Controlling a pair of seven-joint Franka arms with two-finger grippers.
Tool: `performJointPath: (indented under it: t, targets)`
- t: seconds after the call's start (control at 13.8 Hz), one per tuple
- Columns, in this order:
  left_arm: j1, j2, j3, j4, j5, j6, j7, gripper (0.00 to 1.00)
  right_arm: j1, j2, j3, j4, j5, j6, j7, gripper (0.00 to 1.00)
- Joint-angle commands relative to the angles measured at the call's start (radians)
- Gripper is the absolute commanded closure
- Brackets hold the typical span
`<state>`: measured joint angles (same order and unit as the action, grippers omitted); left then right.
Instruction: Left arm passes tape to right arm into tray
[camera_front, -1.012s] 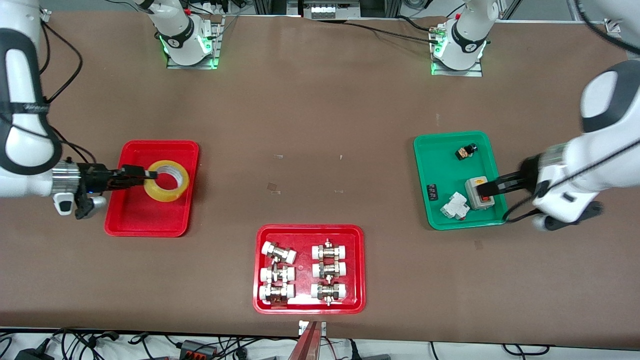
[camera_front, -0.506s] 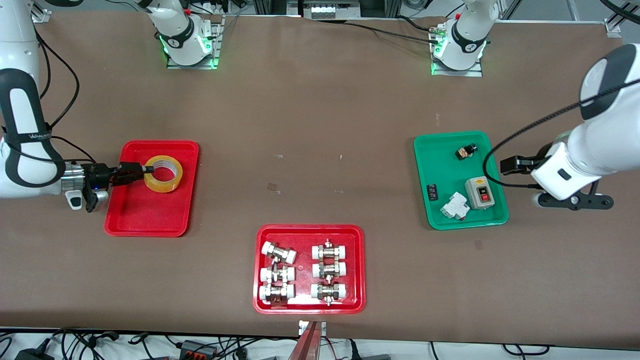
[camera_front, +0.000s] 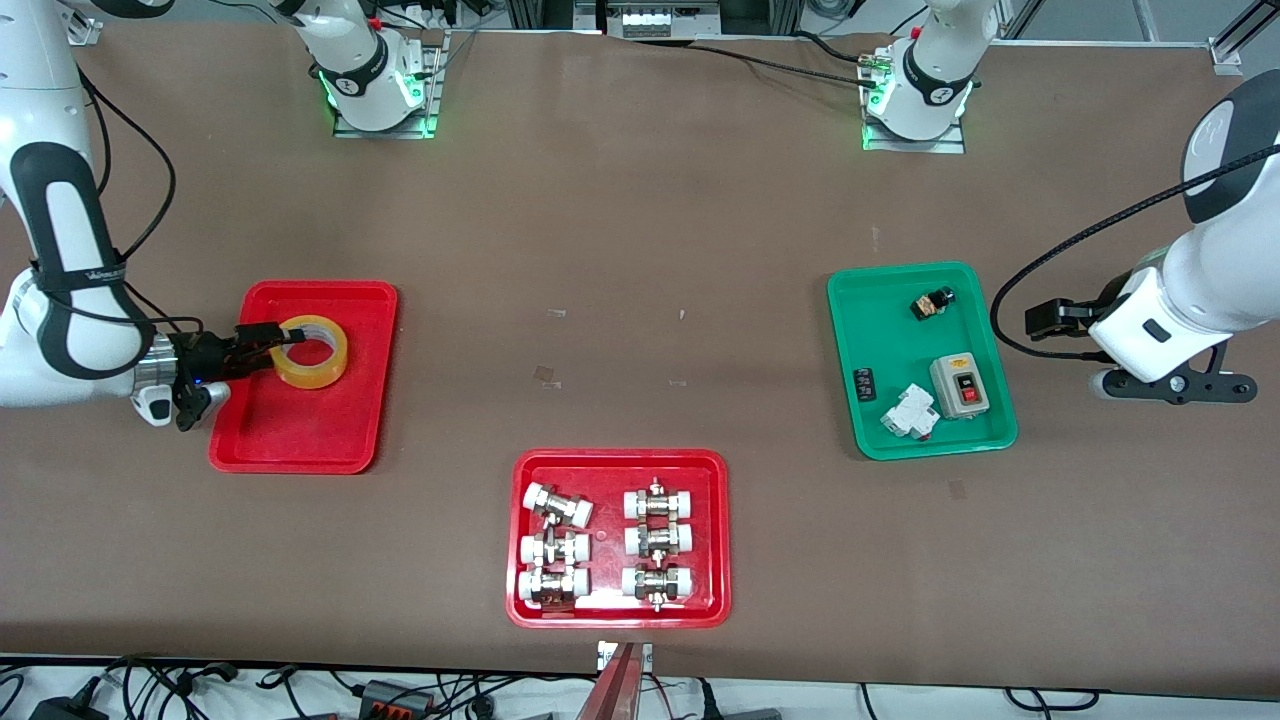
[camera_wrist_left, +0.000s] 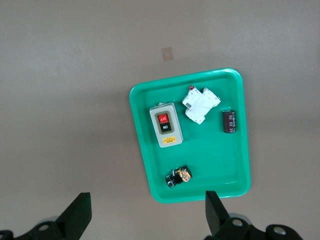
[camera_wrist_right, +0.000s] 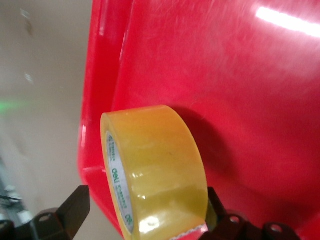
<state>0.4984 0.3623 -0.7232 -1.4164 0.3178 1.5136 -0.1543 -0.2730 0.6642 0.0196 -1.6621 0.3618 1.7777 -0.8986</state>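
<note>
Brown table (camera_front: 640, 250), right tool (camera_front: 283, 342) releasing tape (camera_front: 312, 352) (apparently touching tray (camera_front: 290, 440)); left tool (camera_front: 1040, 320) spread.

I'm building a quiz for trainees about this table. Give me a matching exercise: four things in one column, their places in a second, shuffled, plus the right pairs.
Things:
1. tape
2. switch box
3. fittings
4. left hand

Places:
A. in the green tray
B. over bare table, beside the green tray
C. in the plain red tray, by the right hand
D. in the red tray nearest the camera

Pairs: 1-C, 2-A, 3-D, 4-B
</note>
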Motion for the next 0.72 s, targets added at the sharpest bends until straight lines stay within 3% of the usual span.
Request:
performJointPath:
  t: [0.0,0.29,0.36,0.51,0.65]
  targets:
    - [-0.053,-0.06,0.048,-0.032,-0.003,0.011,0.027,0.0,0.055,-0.069,-0.001,-0.005,-0.111,0.04,0.0,0.0]
    - [-0.311,-0.126,0.351,-0.044,-0.034,0.016,0.039,0.0,0.107,-0.113,-0.001,-0.005,-0.236,0.089,0.009,0.0]
    - [-0.352,-0.158,0.425,-0.062,-0.104,0.017,0.062,0.0,0.109,-0.12,-0.001,-0.005,-0.244,0.094,0.009,0.0]
    - [-0.397,-0.228,0.514,-0.172,-0.193,0.098,0.067,0.0,0.138,-0.159,-0.001,-0.004,-0.282,0.098,0.013,0.0]
    - [-0.475,-0.352,0.608,-0.383,-0.203,0.282,0.065,0.0,0.184,-0.247,-0.001,-0.005,-0.343,0.082,0.166,0.0]
